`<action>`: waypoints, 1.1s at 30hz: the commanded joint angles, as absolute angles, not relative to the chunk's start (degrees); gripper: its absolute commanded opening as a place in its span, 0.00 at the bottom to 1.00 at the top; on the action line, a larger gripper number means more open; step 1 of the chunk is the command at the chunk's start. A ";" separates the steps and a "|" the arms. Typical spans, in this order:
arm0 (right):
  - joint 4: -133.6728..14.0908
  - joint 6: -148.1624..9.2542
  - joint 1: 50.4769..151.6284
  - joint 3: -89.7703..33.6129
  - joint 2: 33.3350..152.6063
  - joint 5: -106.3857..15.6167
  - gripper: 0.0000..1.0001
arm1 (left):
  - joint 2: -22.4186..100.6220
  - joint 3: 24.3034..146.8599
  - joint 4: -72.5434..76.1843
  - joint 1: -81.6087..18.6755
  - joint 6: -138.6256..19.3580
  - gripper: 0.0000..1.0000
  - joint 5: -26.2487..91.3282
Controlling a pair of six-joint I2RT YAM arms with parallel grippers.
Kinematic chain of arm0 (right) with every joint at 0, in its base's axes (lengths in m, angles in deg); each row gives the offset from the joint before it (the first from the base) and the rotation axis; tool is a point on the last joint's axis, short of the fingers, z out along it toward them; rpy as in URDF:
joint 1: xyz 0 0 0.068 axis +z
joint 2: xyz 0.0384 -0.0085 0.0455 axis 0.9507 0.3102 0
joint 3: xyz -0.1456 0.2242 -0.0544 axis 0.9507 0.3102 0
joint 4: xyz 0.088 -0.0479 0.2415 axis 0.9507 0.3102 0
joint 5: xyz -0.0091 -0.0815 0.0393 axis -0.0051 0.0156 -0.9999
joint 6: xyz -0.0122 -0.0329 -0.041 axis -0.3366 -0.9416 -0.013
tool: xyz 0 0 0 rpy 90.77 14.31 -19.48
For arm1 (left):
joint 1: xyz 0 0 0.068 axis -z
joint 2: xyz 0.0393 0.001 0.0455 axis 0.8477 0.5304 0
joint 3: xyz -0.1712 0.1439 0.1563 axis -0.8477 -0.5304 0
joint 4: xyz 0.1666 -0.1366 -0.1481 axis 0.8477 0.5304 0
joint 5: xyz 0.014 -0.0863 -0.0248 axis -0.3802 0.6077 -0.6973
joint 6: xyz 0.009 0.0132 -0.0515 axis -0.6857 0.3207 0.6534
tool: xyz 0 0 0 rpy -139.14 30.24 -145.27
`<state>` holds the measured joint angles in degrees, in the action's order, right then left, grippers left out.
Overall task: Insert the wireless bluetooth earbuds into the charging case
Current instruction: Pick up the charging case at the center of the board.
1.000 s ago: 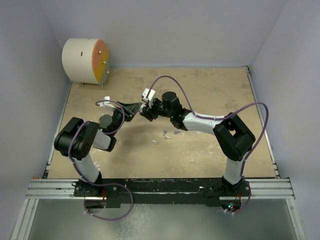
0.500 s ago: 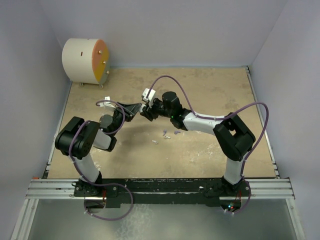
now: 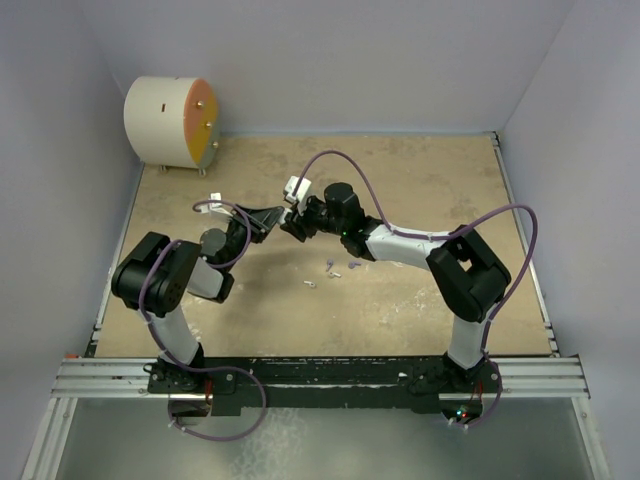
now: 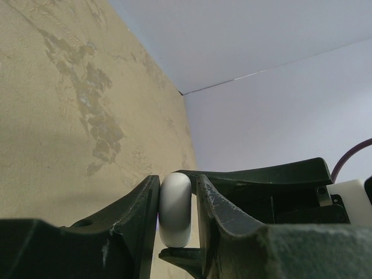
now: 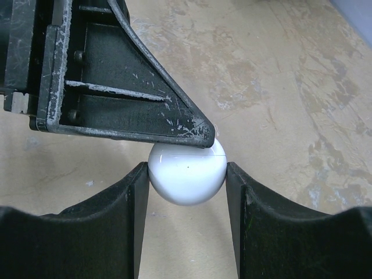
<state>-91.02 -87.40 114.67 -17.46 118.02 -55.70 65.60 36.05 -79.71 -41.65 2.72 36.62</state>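
Observation:
The charging case [image 5: 187,180] is a small white round puck held above the table between both grippers. In the left wrist view it shows edge-on [image 4: 175,212]. My left gripper [image 4: 177,180] is closing on its flat faces. My right gripper [image 5: 187,168] is shut on its rim from the other side. In the top view the two grippers meet left of centre, left gripper [image 3: 274,215] and right gripper [image 3: 291,222], and they hide most of the case. Several tiny lilac and whitish earbuds [image 3: 333,270] lie loose on the table just near-right of the grippers, one more earbud [image 3: 311,284] a little nearer.
A big white drum with an orange face [image 3: 170,122] stands at the far left corner. Lilac walls close the table on the left, back and right. The tan tabletop [image 3: 430,190] is stained and bare at the right and far side.

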 commanded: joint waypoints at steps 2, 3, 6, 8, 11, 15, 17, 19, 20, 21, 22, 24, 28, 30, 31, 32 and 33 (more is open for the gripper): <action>-92.47 -87.57 115.06 -20.30 115.33 -57.67 0.00 | 65.93 37.93 -87.04 -40.58 3.20 0.28 37.98; -92.51 -87.60 115.02 -20.30 115.35 -57.67 0.00 | 65.91 37.93 -87.04 -40.58 3.16 0.26 37.94; -92.45 -87.68 115.01 -20.31 115.33 -57.67 0.00 | 65.92 38.10 -86.96 -40.56 3.15 0.22 38.04; -92.40 -87.66 115.01 -20.30 115.34 -57.74 0.00 | 65.92 38.19 -86.97 -40.53 3.19 0.20 38.16; -92.43 -87.72 115.05 -20.32 115.40 -57.81 0.00 | 66.02 38.31 -86.95 -40.41 3.16 0.14 38.13; -92.30 -87.16 115.00 -20.58 115.62 -57.42 0.03 | 66.00 38.58 -86.36 -40.46 3.20 0.00 38.16; -92.03 -86.70 115.01 -20.86 115.70 -57.18 0.30 | 65.98 38.64 -86.13 -40.41 3.21 0.00 37.82; -92.41 -86.00 115.00 -20.35 115.08 -56.67 0.64 | 65.73 38.73 -85.33 -40.44 3.31 0.00 37.04; -92.91 -85.57 114.95 -19.70 114.47 -56.39 0.71 | 65.55 39.00 -84.91 -40.40 3.32 0.00 36.64; -93.63 -85.19 114.98 -18.93 113.70 -56.10 0.76 | 65.52 39.36 -84.09 -40.43 3.33 0.00 36.35; -94.55 -84.26 114.87 -18.02 112.88 -55.72 0.81 | 65.23 39.94 -82.81 -40.42 3.23 0.00 35.95; -95.84 -83.24 114.55 -16.24 111.04 -55.29 0.87 | 64.64 41.31 -79.95 -40.42 2.63 0.00 35.56; -96.62 -81.77 113.46 -12.84 106.61 -54.15 0.94 | 63.04 43.69 -74.39 -40.39 1.44 0.00 33.66; -97.17 -80.87 112.44 -10.79 104.07 -52.67 0.99 | 62.16 44.90 -71.16 -40.44 0.63 0.00 32.52; -97.47 -80.18 111.88 -9.74 102.33 -51.66 1.00 | 61.62 45.42 -69.69 -40.40 0.08 0.00 31.84; -98.27 -79.07 111.15 -8.52 101.01 -50.28 1.00 | 61.21 46.07 -68.10 -40.39 -0.27 0.00 31.16; -99.32 -77.87 110.30 -7.24 99.56 -49.29 1.00 | 60.77 46.48 -66.45 -40.44 -0.54 0.00 30.57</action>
